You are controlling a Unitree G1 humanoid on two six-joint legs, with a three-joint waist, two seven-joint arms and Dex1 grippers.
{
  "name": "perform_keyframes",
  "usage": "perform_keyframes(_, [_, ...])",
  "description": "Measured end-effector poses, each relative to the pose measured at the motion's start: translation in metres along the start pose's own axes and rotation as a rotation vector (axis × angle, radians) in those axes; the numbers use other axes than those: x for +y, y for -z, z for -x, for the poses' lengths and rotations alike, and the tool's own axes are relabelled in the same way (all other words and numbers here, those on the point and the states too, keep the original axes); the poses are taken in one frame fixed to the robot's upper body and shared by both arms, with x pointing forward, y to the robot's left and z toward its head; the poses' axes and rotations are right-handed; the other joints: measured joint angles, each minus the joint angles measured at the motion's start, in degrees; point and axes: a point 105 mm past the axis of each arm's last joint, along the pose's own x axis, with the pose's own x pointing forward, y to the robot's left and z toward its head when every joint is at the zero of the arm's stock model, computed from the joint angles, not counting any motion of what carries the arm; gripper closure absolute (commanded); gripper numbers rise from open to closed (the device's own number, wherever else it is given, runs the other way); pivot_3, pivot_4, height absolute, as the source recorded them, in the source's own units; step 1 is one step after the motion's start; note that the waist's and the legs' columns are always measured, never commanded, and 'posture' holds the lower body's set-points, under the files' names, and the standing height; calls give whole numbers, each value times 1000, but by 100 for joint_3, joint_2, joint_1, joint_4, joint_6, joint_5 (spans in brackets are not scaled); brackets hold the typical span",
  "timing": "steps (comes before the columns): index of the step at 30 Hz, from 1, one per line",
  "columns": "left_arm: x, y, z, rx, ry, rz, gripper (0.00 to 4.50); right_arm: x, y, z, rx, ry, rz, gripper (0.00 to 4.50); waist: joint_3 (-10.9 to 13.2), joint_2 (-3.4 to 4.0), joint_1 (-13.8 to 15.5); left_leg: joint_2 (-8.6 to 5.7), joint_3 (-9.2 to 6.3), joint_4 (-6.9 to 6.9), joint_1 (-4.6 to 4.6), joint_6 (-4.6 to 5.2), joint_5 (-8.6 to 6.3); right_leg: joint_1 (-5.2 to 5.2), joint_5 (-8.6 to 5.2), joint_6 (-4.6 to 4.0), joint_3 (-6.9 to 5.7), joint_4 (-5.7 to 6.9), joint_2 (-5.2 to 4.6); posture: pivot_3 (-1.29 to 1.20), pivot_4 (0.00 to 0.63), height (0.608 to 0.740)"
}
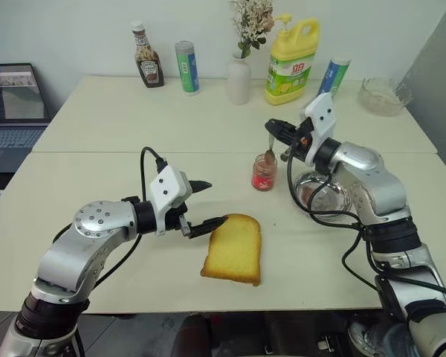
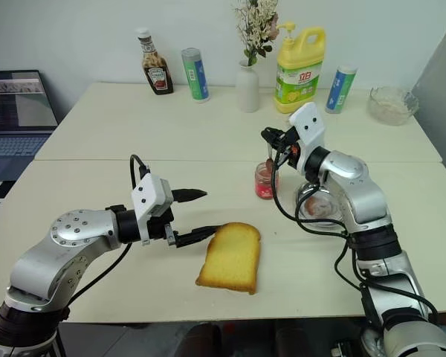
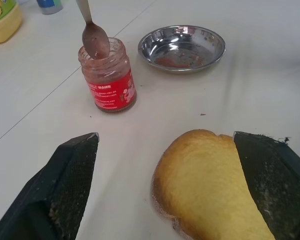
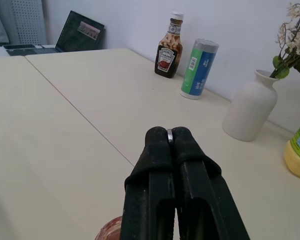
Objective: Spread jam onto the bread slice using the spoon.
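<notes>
Bread (image 1: 233, 249) was seen lying flat near the front edge of the worktop (image 1: 97, 171), a thick yellow slice with a brown crust. The left gripper (image 1: 210, 202) was held low beside it, and its two black fingers (image 3: 65, 185) were spread wide apart. One finger was at the slice's far corner, but it could not be told whether the bread was touched. Nothing was held by these fingers.

A little farther back, the small glass jar of jam (image 1: 263, 173) with a red label was stood upright on the worktop, with its lid off. The spoon (image 3: 92, 35) was held over the jar, and its bowl was at the open mouth. The bowl was smeared with reddish jam. The thin handle was pinched by the right gripper (image 1: 274, 128), whose fingers (image 4: 160, 165) were pressed together on it above the jar.

Just beside the jar, a round steel dish (image 3: 182, 47) with red smears was set on the worktop.

At the far edge, a ketchup bottle (image 1: 146, 56), a white vase (image 1: 238, 78) with flowers, a yellow soap bottle (image 1: 291, 59) and a glass bowl (image 1: 385, 95) were lined up. A laptop (image 1: 11, 100) was seen far to the left.
</notes>
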Motion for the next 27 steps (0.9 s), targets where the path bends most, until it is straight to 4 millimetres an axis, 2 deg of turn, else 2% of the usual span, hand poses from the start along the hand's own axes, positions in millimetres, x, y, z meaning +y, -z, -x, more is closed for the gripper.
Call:
perform_keyframes(6, [0,-1,0,-1,3,-3,0,12,5,-2,12,-52,96,4476,0,0,0,0,0,0,0,0,0,0,0,0,-1,1,0,0,150,740])
perform_keyframes(14, [0,-2,-1,-3,8,-8,0,34,27,1,71,-142,275,4476,0,0,0,-1,0,1,0,0,0,0,0,0,-1,1,0,0,150,740])
perform_keyframes(19, [-1,-1,-1,-2,14,-8,0,39,34,1,90,-168,351,4476,0,0,1,-1,0,2,1,-1,0,0,0,-1,-1,3,0,0,150,740])
perform_keyframes(23, [-4,0,-3,2,26,-5,0,39,42,-1,110,-162,319,4476,0,0,1,0,0,2,2,-1,1,0,1,-1,0,5,0,0,150,740])
perform_keyframes(27, [-4,0,-3,2,25,-7,0,36,46,-5,122,-117,155,4476,-1,-1,2,0,-3,3,3,-1,1,1,1,-1,-2,11,0,0,150,740])
